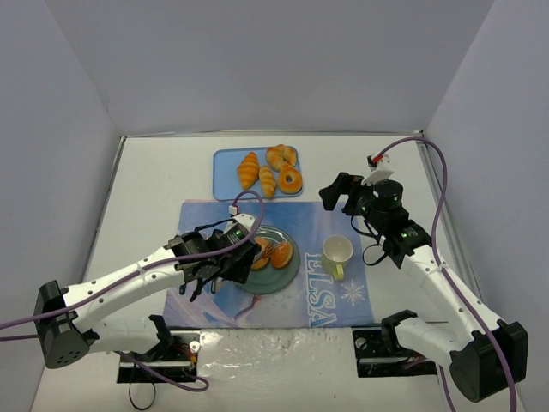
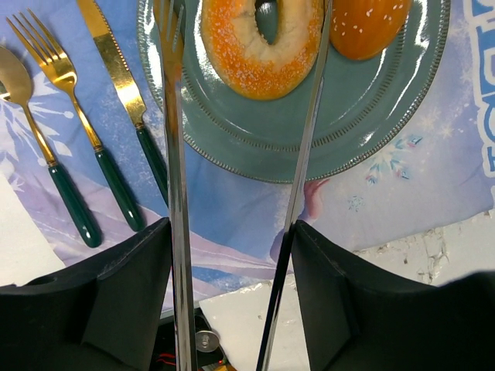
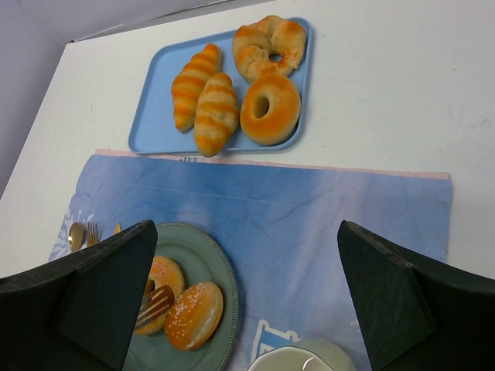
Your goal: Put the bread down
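Note:
On the grey-green plate (image 2: 363, 131) lie two breads, a sugared ring (image 2: 255, 77) and a seeded round bun (image 2: 363, 31). My left gripper (image 2: 230, 224) is shut on a pair of metal tongs (image 2: 174, 154). The tongs' two blades stand apart on either side of the ring, which rests on the plate. From above, the left gripper (image 1: 225, 257) sits at the plate's left edge (image 1: 283, 275). My right gripper (image 1: 343, 196) hangs open and empty above the mat, right of the blue tray (image 1: 225, 159). Its view shows the ring (image 3: 158, 278) and the bun (image 3: 193, 313) side by side.
The blue tray (image 3: 147, 131) at the back holds several more breads. A gold spoon (image 2: 23, 116), fork (image 2: 69, 108) and knife (image 2: 124, 85) lie left of the plate on the blue placemat (image 1: 214, 219). A pale yellow cup (image 1: 337, 251) stands right of the plate.

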Action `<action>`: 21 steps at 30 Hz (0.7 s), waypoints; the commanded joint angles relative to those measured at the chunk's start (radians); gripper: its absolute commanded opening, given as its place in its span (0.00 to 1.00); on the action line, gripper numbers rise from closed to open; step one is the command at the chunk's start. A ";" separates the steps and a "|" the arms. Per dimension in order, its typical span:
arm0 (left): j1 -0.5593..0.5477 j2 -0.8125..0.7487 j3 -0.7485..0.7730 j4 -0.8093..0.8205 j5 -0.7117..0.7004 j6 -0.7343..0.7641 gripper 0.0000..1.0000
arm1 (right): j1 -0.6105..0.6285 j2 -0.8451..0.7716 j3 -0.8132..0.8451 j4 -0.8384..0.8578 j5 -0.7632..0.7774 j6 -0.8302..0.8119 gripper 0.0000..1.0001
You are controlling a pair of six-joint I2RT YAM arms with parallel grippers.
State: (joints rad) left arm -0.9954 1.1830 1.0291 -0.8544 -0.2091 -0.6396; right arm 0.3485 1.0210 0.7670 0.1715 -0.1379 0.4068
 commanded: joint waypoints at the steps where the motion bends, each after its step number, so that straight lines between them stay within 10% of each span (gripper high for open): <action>1: -0.012 -0.053 0.093 -0.002 -0.069 -0.005 0.56 | 0.007 -0.019 0.025 0.075 0.012 -0.003 1.00; 10: 0.051 -0.040 0.210 0.003 -0.182 0.015 0.58 | 0.008 -0.009 0.027 0.085 0.001 0.001 1.00; 21: 0.606 0.178 0.432 0.167 0.048 0.154 0.57 | 0.009 0.015 0.058 0.077 -0.018 -0.016 1.00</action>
State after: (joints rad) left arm -0.5565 1.2611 1.3227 -0.7864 -0.2300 -0.5559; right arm 0.3486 1.0279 0.7670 0.1741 -0.1390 0.4058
